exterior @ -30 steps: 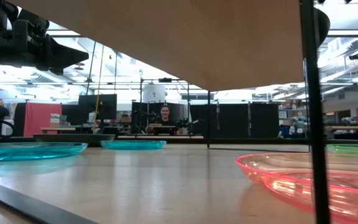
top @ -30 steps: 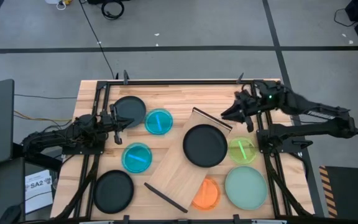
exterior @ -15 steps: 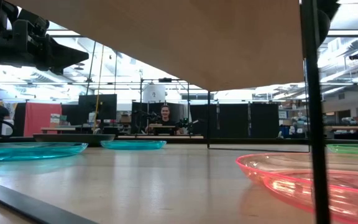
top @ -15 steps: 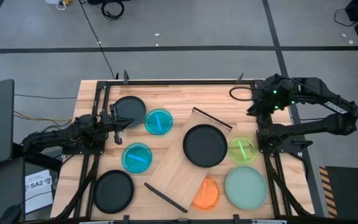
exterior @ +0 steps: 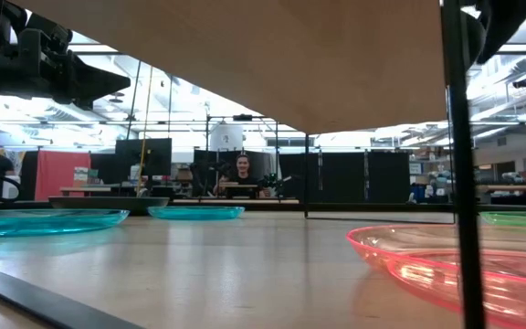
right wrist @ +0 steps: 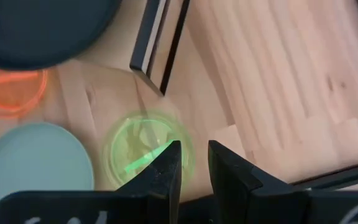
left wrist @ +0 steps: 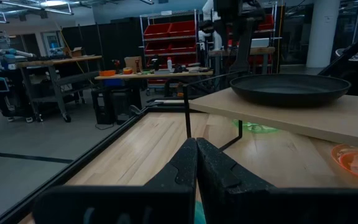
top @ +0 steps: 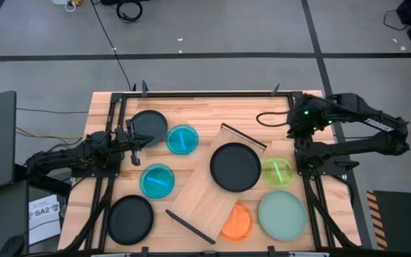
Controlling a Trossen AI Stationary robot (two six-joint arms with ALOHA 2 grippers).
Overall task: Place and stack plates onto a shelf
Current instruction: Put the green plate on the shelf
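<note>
The shelf [top: 207,191] is a light wood board raised on thin dark legs [exterior: 455,183], set slantwise mid-table. One black plate [top: 235,167] lies on its far end and shows in the left wrist view [left wrist: 291,89]. On the table lie a green plate [top: 277,172], a mint plate [top: 282,214], an orange plate [top: 238,223] partly under the board, two blue plates [top: 183,139] [top: 157,180] and two black plates [top: 148,126] [top: 130,218]. My right gripper [right wrist: 191,163] is open and empty, pointing down above the green plate [right wrist: 145,149]. My left gripper [left wrist: 196,149] is shut and empty at the far left.
A dark metal frame [top: 205,93] runs along the table's edges. The arm bases stand at the table's left [top: 98,168] and right [top: 320,160]. A cable [top: 271,114] loops by my right arm. A person [exterior: 242,169] sits far behind the table.
My right gripper has drawn back from the shelf's far end toward the table's right edge and has tipped from pointing left to pointing down. The plates and the shelf have stayed where they were.
</note>
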